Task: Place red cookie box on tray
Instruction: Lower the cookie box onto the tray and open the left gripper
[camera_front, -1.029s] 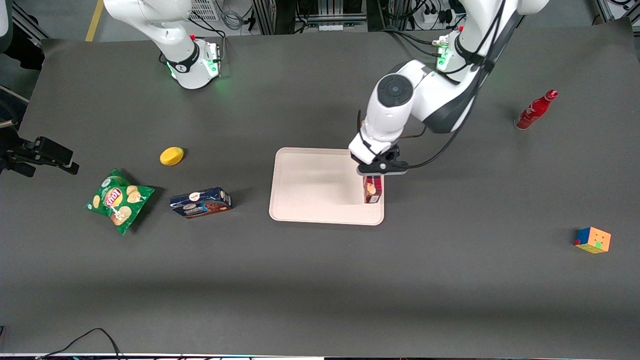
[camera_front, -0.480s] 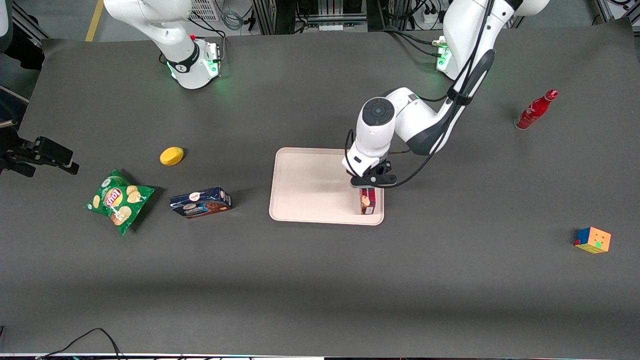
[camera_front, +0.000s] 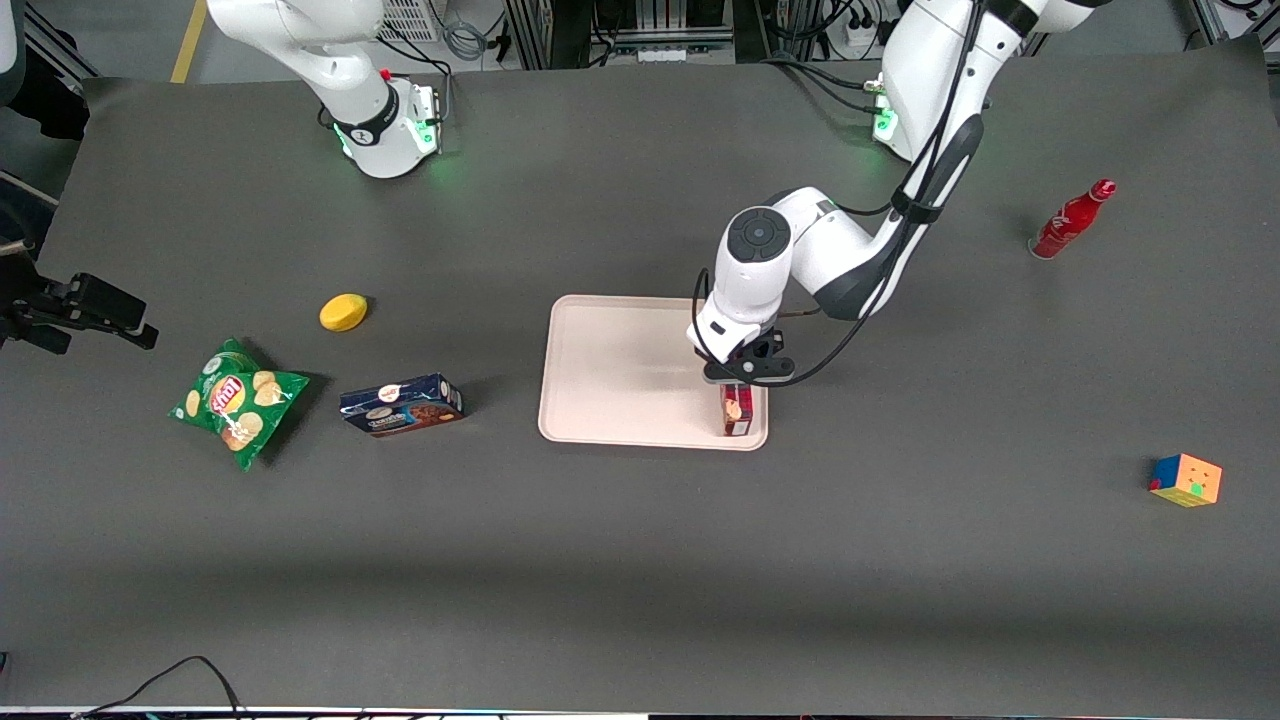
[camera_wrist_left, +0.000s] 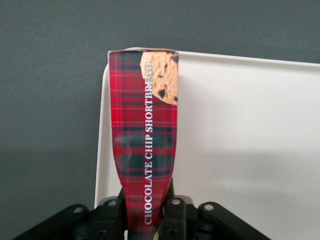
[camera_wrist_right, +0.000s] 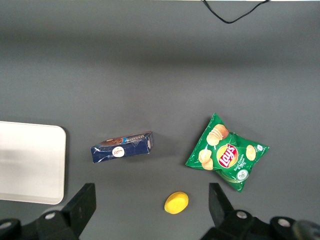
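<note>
Red cookie box (camera_wrist_left: 145, 150): printed cardboard, plaid pattern, slight sheen, faintly creased near the gripper (camera_wrist_left: 146, 220), whose black matt plastic fingers clamp its end. Tray (camera_front: 620, 370): smooth pale cream plastic, matt, low rim. Table (camera_front: 640, 560): dark grey matt cover, cloth-like. Chip bag (camera_front: 238, 400): glossy crinkled green foil. Working arm shell: glossy white plastic.

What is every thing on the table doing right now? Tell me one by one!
red cookie box: standing on end, held over the tray's corner nearest the front camera, toward the working arm's end.
hand: shut on the red cookie box.
tray: flat on the table.
blue cookie box: lying on its side.
chip bag: lying flat, sealed.
red bottle: upright.
lemon: resting on the table.
puzzle cube: scrambled, resting.
</note>
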